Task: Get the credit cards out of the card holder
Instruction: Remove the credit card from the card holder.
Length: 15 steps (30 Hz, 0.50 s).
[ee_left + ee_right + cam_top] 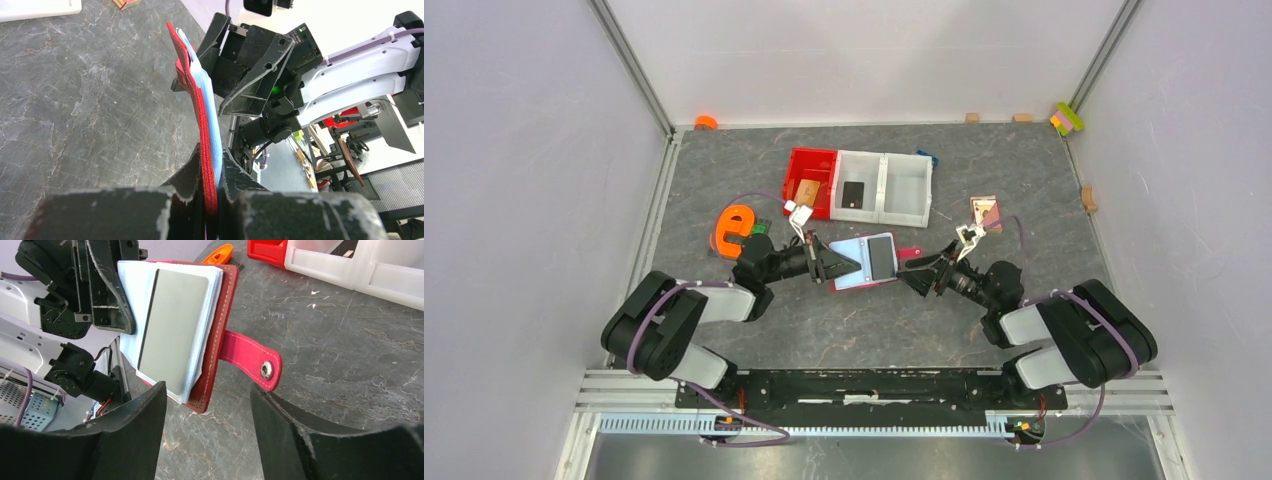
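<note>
The dark red card holder [849, 284] hangs open above the table, pale lining up. My left gripper [832, 265] is shut on its left edge; in the left wrist view the red edge [202, 125] runs up from between the jaws of the gripper [214, 167]. A pale grey card [172, 330] sits in its sleeve, also seen from above [881, 256]. My right gripper [207, 388] is open, with the holder's near corner and snap tab [250, 360] just ahead of its fingers. A tan-orange card [807, 190] lies in the red bin and a black card [854, 192] in a white bin.
The red bin [800, 160] and two white bins [906, 187] stand in a row behind the holder. An orange object [736, 228] lies behind my left arm. A pink-and-white patterned card [986, 212] lies behind my right gripper [914, 275]. Small blocks line the back wall.
</note>
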### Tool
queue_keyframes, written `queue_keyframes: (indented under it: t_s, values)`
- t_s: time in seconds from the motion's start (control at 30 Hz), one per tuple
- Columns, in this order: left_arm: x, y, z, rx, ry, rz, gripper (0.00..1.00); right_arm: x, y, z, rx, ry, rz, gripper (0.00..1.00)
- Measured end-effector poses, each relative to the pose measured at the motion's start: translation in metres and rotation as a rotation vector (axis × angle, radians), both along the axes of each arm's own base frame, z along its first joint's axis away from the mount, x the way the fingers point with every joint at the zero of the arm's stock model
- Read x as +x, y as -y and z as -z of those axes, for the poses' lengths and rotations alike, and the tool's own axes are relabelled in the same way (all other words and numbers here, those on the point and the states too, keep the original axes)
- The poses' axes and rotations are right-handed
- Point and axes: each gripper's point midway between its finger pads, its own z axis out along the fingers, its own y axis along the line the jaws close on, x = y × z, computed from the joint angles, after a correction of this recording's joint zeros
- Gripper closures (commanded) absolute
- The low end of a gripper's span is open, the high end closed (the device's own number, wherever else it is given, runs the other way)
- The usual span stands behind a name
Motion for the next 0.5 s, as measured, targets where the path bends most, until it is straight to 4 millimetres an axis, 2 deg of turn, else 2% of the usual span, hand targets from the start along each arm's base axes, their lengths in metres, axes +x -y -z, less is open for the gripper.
queue_keyframes:
  t_s: [0.17,0.5]
  values:
    - [-0.004,0.003,-0.003,-0.008,0.012,0.005,0.98,-0.002,-0.002,0.001,0.016,-0.018,-0.019,0.3]
    - [-0.01,0.008,0.0,-0.006,-0.002,0.028,0.98,-0.01,-0.005,-0.01,0.071,-0.035,-0.065,0.42]
